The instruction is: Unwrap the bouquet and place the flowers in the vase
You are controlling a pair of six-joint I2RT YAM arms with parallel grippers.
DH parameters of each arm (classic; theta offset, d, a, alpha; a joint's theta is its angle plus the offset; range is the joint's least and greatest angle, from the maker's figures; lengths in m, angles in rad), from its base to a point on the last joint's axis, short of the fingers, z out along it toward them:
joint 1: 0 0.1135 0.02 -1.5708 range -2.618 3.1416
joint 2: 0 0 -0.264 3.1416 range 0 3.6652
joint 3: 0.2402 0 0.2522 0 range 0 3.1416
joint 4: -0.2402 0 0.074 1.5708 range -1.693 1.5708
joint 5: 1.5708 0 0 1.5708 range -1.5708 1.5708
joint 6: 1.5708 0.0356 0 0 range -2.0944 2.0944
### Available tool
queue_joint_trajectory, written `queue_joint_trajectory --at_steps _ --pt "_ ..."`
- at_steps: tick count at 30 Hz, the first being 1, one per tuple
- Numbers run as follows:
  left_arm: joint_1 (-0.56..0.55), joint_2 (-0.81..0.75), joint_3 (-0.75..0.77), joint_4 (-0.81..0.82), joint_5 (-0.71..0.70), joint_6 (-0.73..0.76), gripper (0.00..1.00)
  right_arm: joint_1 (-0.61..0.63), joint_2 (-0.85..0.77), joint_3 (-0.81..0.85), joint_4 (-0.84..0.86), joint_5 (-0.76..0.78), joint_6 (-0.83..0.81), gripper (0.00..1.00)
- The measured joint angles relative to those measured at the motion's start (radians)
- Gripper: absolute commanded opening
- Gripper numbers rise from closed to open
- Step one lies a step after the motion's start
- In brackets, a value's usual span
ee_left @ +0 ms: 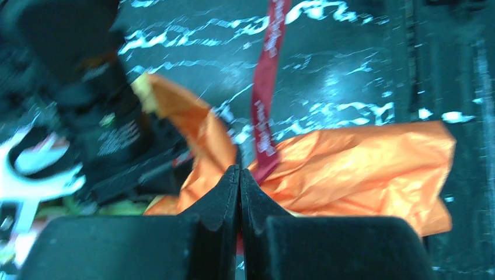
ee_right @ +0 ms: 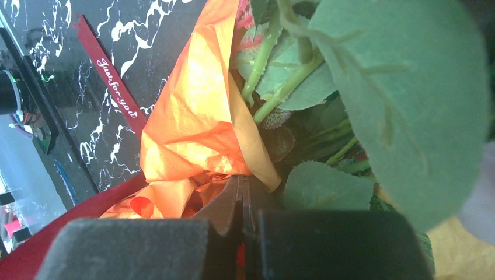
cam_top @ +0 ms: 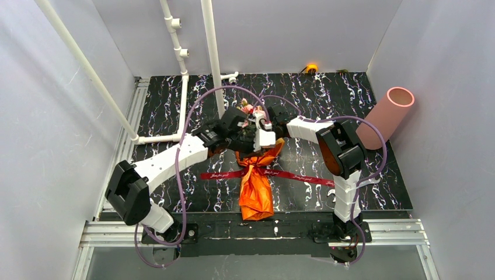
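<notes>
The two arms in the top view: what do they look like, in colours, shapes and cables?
Both the left arm and the right arm have white box-like links and chunky black joint housings. A thin purple cable loops loosely along each. The left gripper and right gripper have matte black wedge-shaped fingers. No markings can be read.

The left arm [cam_top: 175, 160] and right arm [cam_top: 306, 129] hide most flowers [cam_top: 247, 107].

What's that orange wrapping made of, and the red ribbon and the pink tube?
The orange wrapping looks like thin glossy foil or film: sharp crinkles, bright glints. The red ribbon seems satin fabric, flat with printed lettering. The pink tube looks like matte plastic or foam, thick-rimmed; hard to say which.
</notes>
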Motion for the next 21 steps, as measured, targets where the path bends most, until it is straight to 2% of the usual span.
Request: queue_joint_trajectory --at_steps 5,10,12,15,16,18,21 --pt "-0.118 0.027 0.114 -0.034 0.005 -0.063 0.0 -0.001 0.0 -0.002 0.003 -0.001 0.01 0.01" --pt "-0.127 0.029 0.164 -0.013 0.049 -0.066 0.0 -0.002 0.0 -0.002 0.003 -0.001 0.014 0.01" --pt "-0.13 0.029 0.161 -0.027 0.077 -0.045 0.09 -0.002 0.0 -0.002 0.003 -0.001 0.014 0.01" --pt "-0.136 0.028 0.157 -0.057 0.129 -0.003 0.4 -0.002 0.0 -0.003 0.005 0.0 0.018 0.01" --pt "-0.14 0.023 0.155 -0.073 0.146 0.018 0.47 -0.002 0.0 -0.003 0.006 0.0 0.02 0.01" --pt "-0.142 -0.003 0.143 -0.116 0.169 0.06 0.54 -0.002 0.0 -0.004 0.008 0.0 0.022 0.01" --pt "-0.138 -0.047 0.134 -0.214 0.192 0.146 0.56 -0.003 0.0 -0.008 0.013 -0.002 0.024 0.01"
